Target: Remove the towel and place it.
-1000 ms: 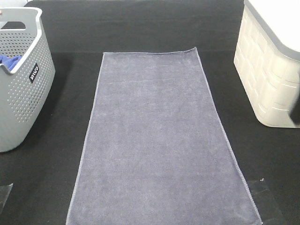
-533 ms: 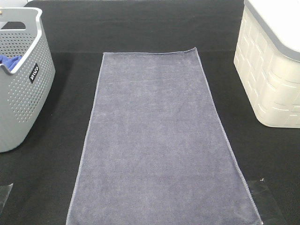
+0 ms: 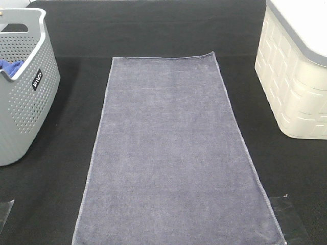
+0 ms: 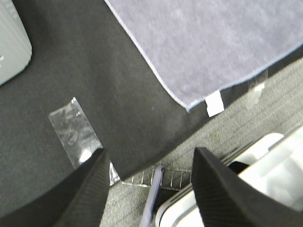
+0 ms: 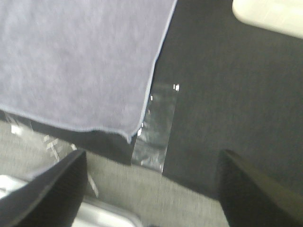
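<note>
The grey-lavender towel lies spread flat and lengthwise on the black table, its near end running off the bottom of the exterior view. Neither gripper shows in that view. In the left wrist view my left gripper stands open over the table's front edge, clear of the towel's near corner with its white label. In the right wrist view my right gripper is wide open and empty, just off the towel's other near corner.
A grey perforated basket holding a bright blue cloth stands at the left. A cream bin stands at the right. Clear tape patches mark the cloth near the front corners.
A dark blurred shape at the right edge of the exterior view, beside the cream bin, has left the picture. The towel has not moved.
</note>
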Motion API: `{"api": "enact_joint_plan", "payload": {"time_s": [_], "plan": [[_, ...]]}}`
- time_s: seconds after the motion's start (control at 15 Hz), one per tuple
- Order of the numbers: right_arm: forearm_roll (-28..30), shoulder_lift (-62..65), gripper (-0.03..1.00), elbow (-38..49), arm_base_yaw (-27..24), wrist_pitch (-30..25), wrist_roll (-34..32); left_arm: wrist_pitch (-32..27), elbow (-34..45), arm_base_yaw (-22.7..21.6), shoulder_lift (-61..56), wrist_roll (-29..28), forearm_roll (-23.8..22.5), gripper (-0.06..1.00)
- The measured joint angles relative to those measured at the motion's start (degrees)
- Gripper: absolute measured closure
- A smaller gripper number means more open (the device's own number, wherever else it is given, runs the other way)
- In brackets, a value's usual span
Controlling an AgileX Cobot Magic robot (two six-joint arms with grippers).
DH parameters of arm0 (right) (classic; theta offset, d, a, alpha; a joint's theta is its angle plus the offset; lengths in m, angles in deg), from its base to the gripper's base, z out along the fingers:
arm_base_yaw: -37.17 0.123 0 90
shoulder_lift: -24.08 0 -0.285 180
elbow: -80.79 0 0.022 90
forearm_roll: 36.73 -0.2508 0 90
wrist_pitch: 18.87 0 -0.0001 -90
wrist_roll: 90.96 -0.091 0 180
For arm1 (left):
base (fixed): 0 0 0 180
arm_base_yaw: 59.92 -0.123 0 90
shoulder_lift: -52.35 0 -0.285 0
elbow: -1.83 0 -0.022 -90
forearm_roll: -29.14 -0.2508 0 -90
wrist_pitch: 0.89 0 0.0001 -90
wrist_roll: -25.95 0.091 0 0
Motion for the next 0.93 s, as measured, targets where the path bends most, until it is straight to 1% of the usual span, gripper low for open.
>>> {"api": "enact_joint_plan", "payload": {"time_s": [0.13, 0.27, 0.47, 0.67, 0.93], "plan": [[0.1, 3.4, 0.26, 1.5, 0.0, 3.2, 0.1, 0.1, 0.1, 0.0, 0.0, 0.6, 0.4, 0.43], [0.1, 3.9, 0.26, 2.2, 0.0, 4.6, 0.1, 0.2, 0.1, 0.0, 0.0, 1.0, 0.5, 0.43], [0.1, 3.9, 0.26, 2.2, 0.0, 4.6, 0.1, 0.2, 0.1, 0.0, 0.0, 1.3, 0.6, 0.43], [0.3, 3.9, 0.26, 2.2, 0.0, 4.6, 0.1, 0.2, 0.1, 0.0, 0.0, 4.6, 2.6, 0.43], [0.3, 3.9, 0.26, 2.2, 0.0, 4.6, 0.1, 0.2, 0.1, 0.0, 0.0, 4.9, 3.0, 0.43]]}}
